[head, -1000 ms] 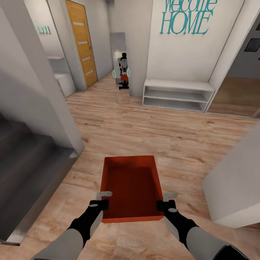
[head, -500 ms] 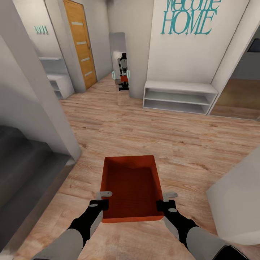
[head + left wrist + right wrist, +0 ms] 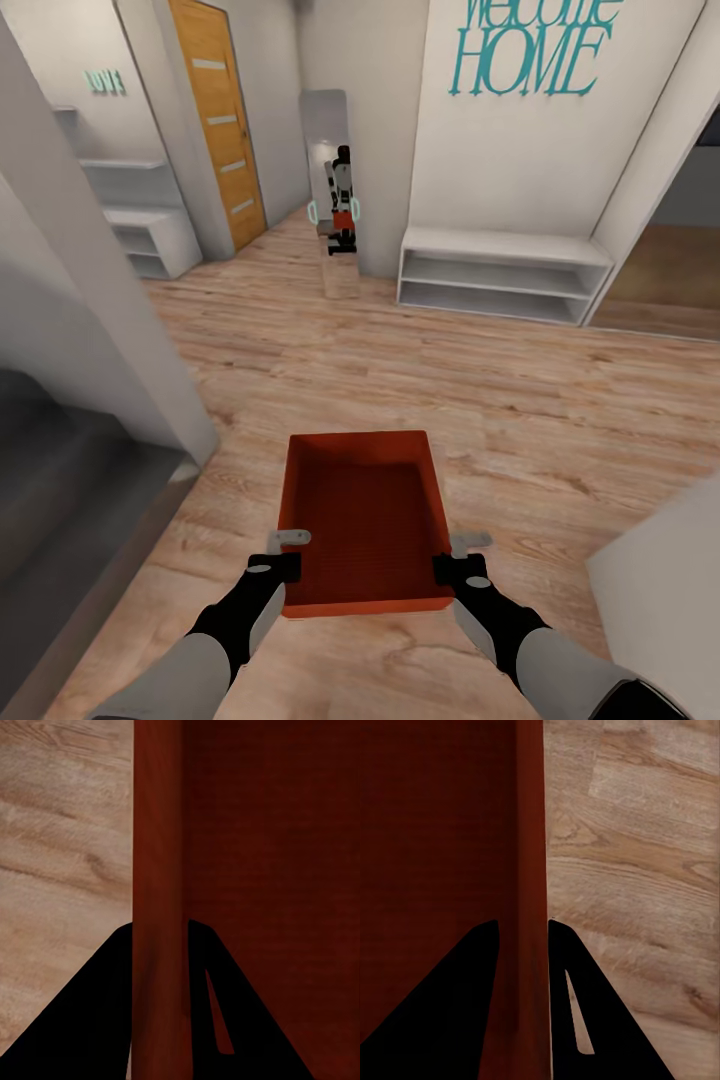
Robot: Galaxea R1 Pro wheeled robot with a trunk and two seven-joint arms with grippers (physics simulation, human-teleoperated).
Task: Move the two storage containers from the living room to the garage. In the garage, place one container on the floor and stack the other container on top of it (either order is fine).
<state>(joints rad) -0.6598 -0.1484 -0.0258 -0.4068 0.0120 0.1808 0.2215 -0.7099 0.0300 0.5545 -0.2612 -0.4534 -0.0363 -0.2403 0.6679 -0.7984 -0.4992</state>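
**One container carried level, a wall pinched on each side**

The storage container [image 3: 363, 520] hangs out in front of the robot above the wood-plank floor [image 3: 520, 400], open side up. The left gripper [image 3: 288, 553] and right gripper [image 3: 462, 557] each have their fingers closed over a side wall near the rear corners, which keeps it level for travel toward the oak door [image 3: 215, 120]

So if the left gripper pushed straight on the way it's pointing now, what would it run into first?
Nothing new: the left gripper is already clamped over the side wall of the storage container, so the wall runs on between its fingers. Beyond that wall lies only the wood-plank floor, and how far off it is cannot be judged.
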